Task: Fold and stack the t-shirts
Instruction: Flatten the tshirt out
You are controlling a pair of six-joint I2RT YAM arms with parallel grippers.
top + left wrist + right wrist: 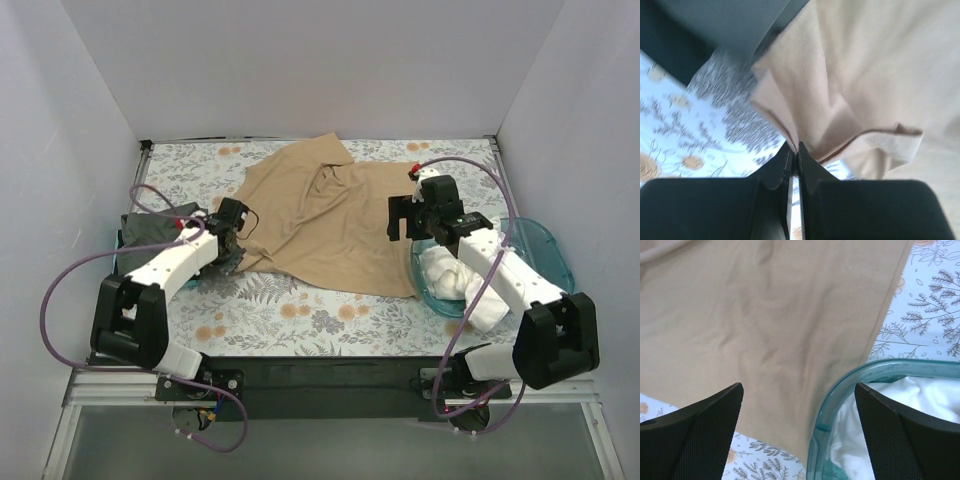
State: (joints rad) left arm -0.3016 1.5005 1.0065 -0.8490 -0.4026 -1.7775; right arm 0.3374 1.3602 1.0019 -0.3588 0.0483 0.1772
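Observation:
A tan t-shirt [330,215] lies spread and rumpled over the middle of the floral table. My left gripper [237,238] is shut on a fold of its left edge; in the left wrist view the tan cloth [840,85] rises pinched between the closed jaws [794,148]. A dark grey-green t-shirt [150,228] lies folded at the far left, partly under the left arm. My right gripper [405,220] is open above the tan shirt's right edge [790,330], empty, next to the tub. White t-shirts [448,272] lie bundled in the tub [920,395].
A translucent teal tub [545,250] stands at the right, its rim [850,385] just under my right gripper. White walls close in the table on three sides. The floral covering [290,315] shows along the front.

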